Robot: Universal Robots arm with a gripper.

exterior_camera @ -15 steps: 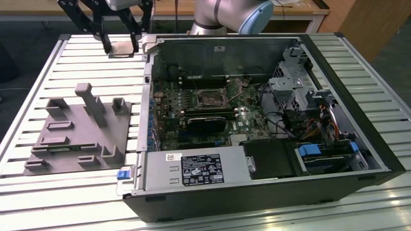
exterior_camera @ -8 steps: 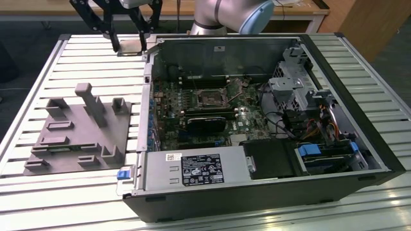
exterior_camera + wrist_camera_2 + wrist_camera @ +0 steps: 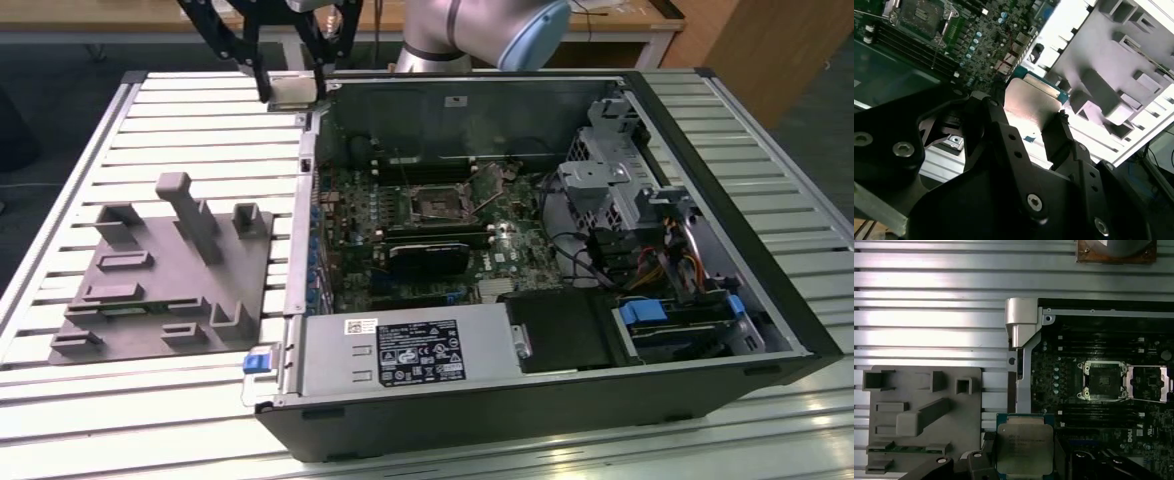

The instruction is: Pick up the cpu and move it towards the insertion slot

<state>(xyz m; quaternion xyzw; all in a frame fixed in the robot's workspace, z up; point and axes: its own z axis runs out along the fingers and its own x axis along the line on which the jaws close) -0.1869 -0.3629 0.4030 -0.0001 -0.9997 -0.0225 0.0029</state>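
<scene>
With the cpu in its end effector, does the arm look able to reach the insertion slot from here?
Probably yes. The end effector grips the cpu above the open case's edge, and the insertion slot lies uncovered on the board, with nothing standing over it.

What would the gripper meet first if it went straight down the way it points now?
Likely the open computer case's side wall edge or the ribbed metal table beside it; depth is unclear. The gripper holds the flat silvery square cpu.

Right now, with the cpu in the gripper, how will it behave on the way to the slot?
The cpu looks a flat, rigid plate, so it shouldn't flex. Its smooth metal top may slip between the gripper fingers. Probably light, yet fragile underneath.
</scene>
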